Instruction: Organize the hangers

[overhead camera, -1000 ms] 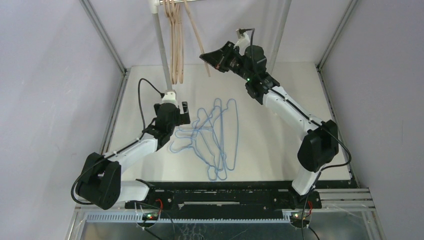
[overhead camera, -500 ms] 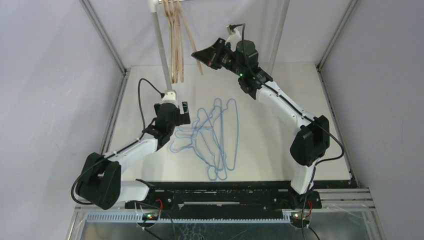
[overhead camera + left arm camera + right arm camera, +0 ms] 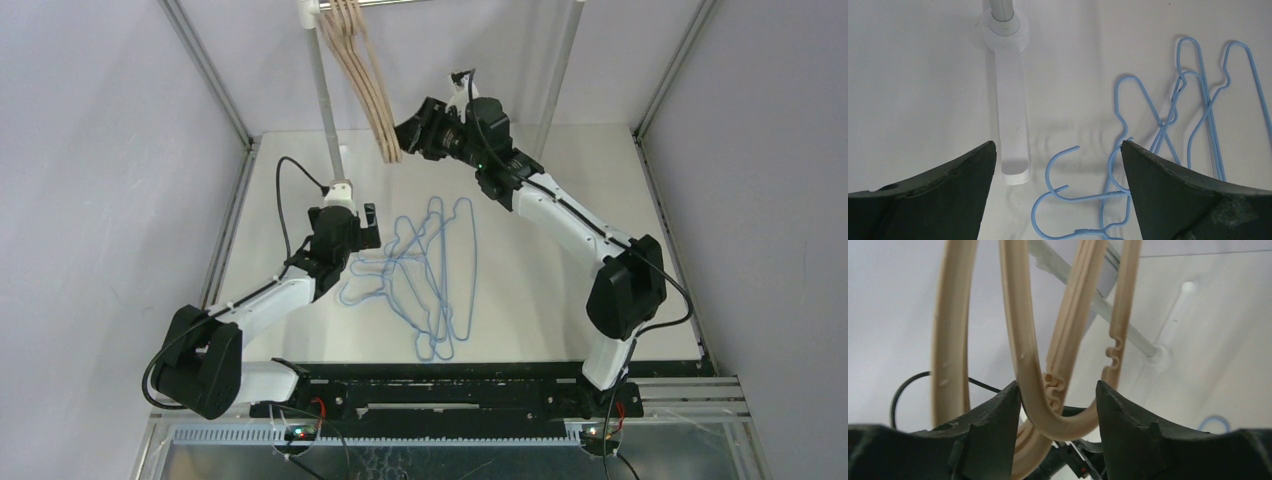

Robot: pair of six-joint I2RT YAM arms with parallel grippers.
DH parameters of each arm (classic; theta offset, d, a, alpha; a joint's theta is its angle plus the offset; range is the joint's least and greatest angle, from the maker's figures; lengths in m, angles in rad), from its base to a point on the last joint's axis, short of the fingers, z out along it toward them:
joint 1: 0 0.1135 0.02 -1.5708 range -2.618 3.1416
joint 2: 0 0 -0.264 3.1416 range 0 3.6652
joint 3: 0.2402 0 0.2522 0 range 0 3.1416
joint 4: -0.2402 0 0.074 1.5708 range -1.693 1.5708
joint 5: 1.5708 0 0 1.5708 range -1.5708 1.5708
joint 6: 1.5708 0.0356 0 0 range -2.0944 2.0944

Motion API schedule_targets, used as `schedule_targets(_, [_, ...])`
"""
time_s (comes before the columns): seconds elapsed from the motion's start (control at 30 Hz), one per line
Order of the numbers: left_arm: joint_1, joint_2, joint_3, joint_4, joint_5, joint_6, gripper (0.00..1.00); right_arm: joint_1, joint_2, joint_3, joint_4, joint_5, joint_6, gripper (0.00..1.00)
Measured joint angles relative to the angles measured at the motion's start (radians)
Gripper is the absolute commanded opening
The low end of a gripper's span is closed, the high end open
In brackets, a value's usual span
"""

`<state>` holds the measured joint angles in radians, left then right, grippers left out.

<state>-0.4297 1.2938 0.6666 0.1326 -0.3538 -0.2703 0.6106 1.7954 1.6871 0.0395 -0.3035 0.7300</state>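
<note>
Several tan wooden hangers [image 3: 365,85] hang bunched from the rail at the top and slant down to the right. My right gripper [image 3: 405,135] is at their lower ends. In the right wrist view its jaws [image 3: 1058,386] stand open around the curved end of one wooden hanger [image 3: 1045,407]; the left finger touches it and the right finger is clear. Several light-blue wire hangers [image 3: 440,280] lie tangled on the table. My left gripper [image 3: 372,228] hovers wide open over their hooks [image 3: 1063,170], holding nothing.
The rail's silver upright [image 3: 325,110] stands on the table just behind my left gripper, with its white foot [image 3: 1012,125] reaching toward the blue hooks. Frame posts and grey walls close in the table [image 3: 600,250] on three sides.
My right arm swung left and lower with a wooden hanger, bringing it against the hanging bunch, and its jaws have opened. The bunch now slants to the right. My left arm is unmoved.
</note>
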Motion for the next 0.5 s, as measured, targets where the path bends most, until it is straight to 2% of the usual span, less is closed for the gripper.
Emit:
schedule_targets(0.27, [0.000, 0.000, 0.000, 0.000, 0.000, 0.000, 0.99, 0.000, -0.145, -0.148, -0.038, 0.097, -0.100, 0.70])
schedule_targets(0.3, [0.000, 0.000, 0.000, 0.000, 0.000, 0.000, 1.00, -0.002, -0.170, -0.166, -0.039, 0.110, -0.111, 0.81])
schedule_targets(0.33, [0.000, 0.000, 0.000, 0.000, 0.000, 0.000, 0.99, -0.003, -0.193, -0.183, -0.039, 0.121, -0.122, 0.96])
schedule_targets(0.37, [0.000, 0.000, 0.000, 0.000, -0.001, 0.000, 0.99, -0.006, -0.221, -0.203, -0.038, 0.137, -0.135, 0.99])
schedule_targets(0.5, [0.000, 0.000, 0.000, 0.000, -0.002, 0.001, 0.99, 0.001, -0.346, -0.309, -0.020, 0.248, -0.199, 1.00])
